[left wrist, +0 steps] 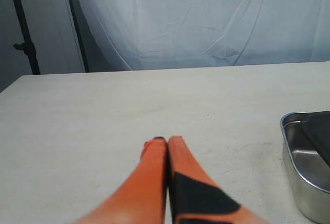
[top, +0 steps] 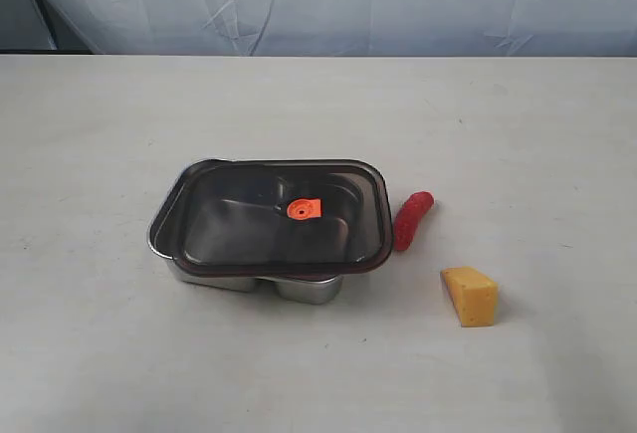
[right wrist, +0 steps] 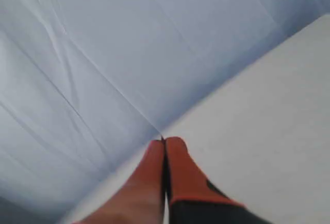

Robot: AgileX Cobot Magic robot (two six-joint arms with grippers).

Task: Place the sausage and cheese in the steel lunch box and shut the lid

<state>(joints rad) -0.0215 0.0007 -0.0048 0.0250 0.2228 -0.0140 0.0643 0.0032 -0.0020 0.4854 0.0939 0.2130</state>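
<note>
The steel lunch box (top: 189, 276) sits mid-table with the dark translucent lid (top: 239, 216) lying slightly askew on top, its orange tab (top: 304, 210) at the centre. Just right of the box lies the red sausage (top: 412, 220). The yellow cheese (top: 470, 295) wedge rests further right and nearer the front. Neither arm shows in the exterior view. My left gripper (left wrist: 167, 140) is shut and empty above bare table, the box's corner (left wrist: 304, 183) off to one side. My right gripper (right wrist: 164, 142) is shut and empty, aimed at the backdrop.
A pale wrinkled backdrop (top: 398, 0) hangs behind the table's far edge. A dark stand pole (left wrist: 23, 28) rises beyond the table corner in the left wrist view. White tabletop (top: 109, 363) surrounds the box.
</note>
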